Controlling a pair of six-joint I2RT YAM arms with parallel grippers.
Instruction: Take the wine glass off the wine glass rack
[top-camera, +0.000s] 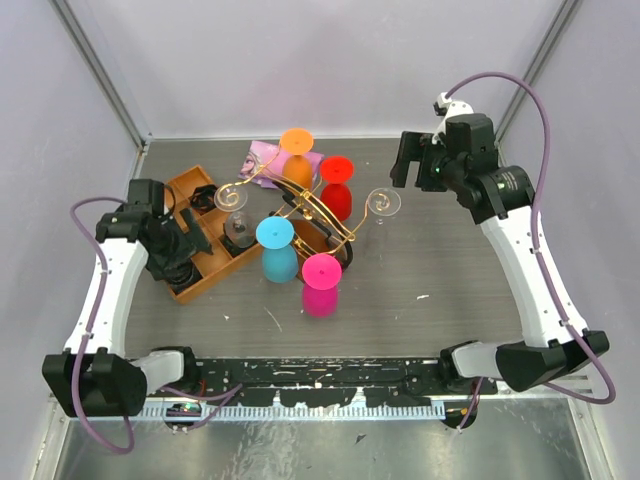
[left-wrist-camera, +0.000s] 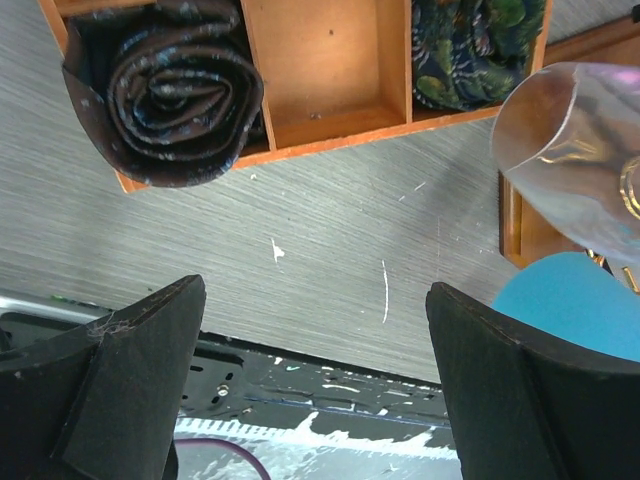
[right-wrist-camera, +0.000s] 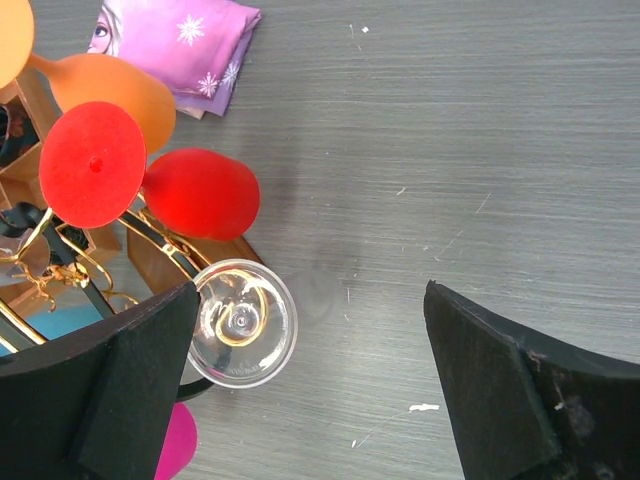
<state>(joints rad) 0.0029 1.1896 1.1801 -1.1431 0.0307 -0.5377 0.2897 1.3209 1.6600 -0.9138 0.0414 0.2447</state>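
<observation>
The gold wire wine glass rack stands mid-table on its brown base. Glasses hang from it foot-up: orange, red, blue, pink, a clear one at the right end and a clear one at the left. My right gripper is open and empty, above and right of the rack. In the right wrist view the right clear glass's foot lies by its left finger. My left gripper hovers open over the tray and shows empty in its wrist view.
An orange compartment tray holding rolled ties sits left of the rack. A purple packet lies behind it, also in the right wrist view. Enclosure walls stand at the back and sides.
</observation>
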